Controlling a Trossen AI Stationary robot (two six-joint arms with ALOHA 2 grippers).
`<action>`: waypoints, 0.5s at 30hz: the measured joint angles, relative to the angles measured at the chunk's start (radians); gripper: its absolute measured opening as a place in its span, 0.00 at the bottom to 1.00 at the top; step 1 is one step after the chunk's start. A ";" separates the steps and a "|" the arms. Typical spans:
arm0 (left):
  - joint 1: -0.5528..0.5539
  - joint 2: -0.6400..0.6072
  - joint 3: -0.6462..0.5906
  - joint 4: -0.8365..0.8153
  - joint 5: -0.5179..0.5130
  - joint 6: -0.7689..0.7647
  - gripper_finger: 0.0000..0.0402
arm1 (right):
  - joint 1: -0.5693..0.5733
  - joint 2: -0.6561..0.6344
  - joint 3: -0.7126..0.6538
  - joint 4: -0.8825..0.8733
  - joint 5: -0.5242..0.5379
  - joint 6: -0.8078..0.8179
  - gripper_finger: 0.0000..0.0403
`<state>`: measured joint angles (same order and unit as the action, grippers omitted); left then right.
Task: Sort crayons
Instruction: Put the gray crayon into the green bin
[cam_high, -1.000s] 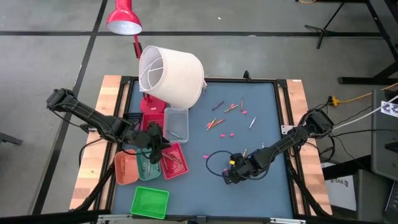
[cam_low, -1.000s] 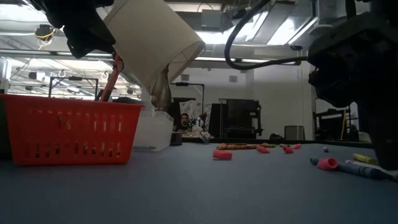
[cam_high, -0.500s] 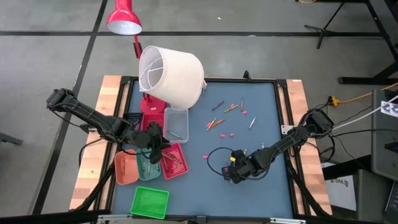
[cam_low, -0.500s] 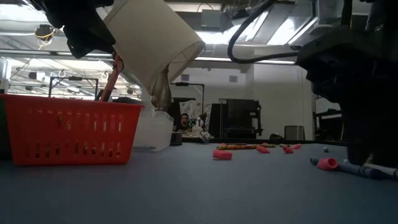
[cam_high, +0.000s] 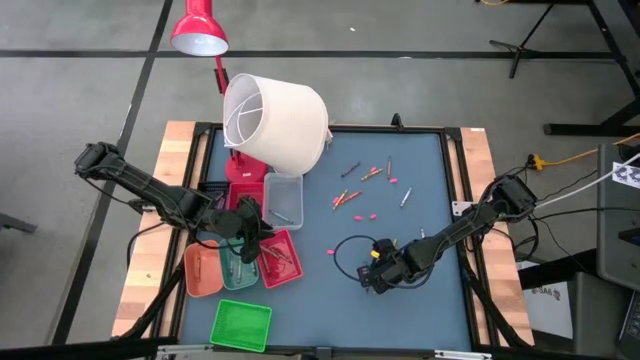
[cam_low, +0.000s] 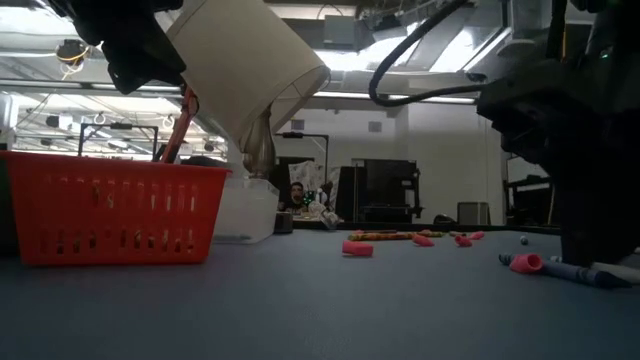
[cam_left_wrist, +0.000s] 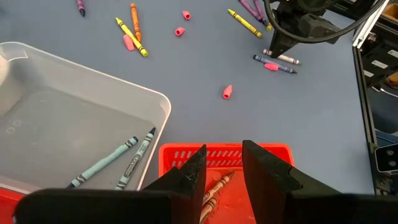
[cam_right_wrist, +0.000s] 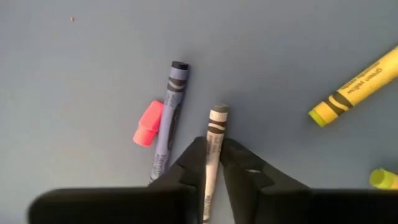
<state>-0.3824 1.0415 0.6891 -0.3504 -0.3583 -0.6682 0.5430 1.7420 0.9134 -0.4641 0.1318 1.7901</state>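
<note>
My right gripper (cam_right_wrist: 213, 163) stands at the table's near right (cam_high: 375, 274), shut on a pale grey crayon (cam_right_wrist: 216, 127). Right beside that crayon lie a blue-grey crayon (cam_right_wrist: 169, 118) and a pink stub (cam_right_wrist: 148, 123), and farther off a yellow crayon (cam_right_wrist: 354, 93). More crayons (cam_high: 365, 175) are scattered toward the far middle. My left gripper (cam_left_wrist: 224, 168) hangs open over the red tray (cam_high: 280, 258), touching nothing. Two crayons (cam_left_wrist: 118, 158) lie in the clear tray (cam_high: 283, 198). My right gripper pinches the grey crayon's two long sides (cam_right_wrist: 212, 144) between its two fingers, about midway along it. The fingers come steeply from above. The crayon's dark-banded end (cam_right_wrist: 218, 114) sticks out past the fingertips, and the crayon lies flat on the table.
Teal (cam_high: 238, 268), orange (cam_high: 203, 270) and green (cam_high: 241, 325) trays sit at the near left. A lamp with a big white shade (cam_high: 275, 120) leans over the far left. A black cable (cam_high: 345, 255) loops on the mat beside my right gripper.
My right gripper has tipped and swung a little toward the crayons beside the pink stub; in the low view its dark body now covers the yellowish crayon that showed there before.
</note>
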 joint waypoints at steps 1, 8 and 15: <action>0.000 0.000 0.000 0.000 0.000 0.000 0.22 | 0.000 0.000 0.000 0.001 0.000 -0.010 0.10; 0.000 0.000 0.000 0.000 0.000 0.036 0.22 | 0.000 0.000 0.000 0.005 -0.001 -0.046 0.02; 0.000 0.000 0.000 0.000 0.000 0.054 0.22 | -0.001 0.000 0.000 0.011 -0.004 -0.099 0.07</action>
<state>-0.3827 1.0415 0.6891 -0.3504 -0.3584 -0.6140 0.5423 1.7424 0.9134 -0.4531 0.1282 1.6914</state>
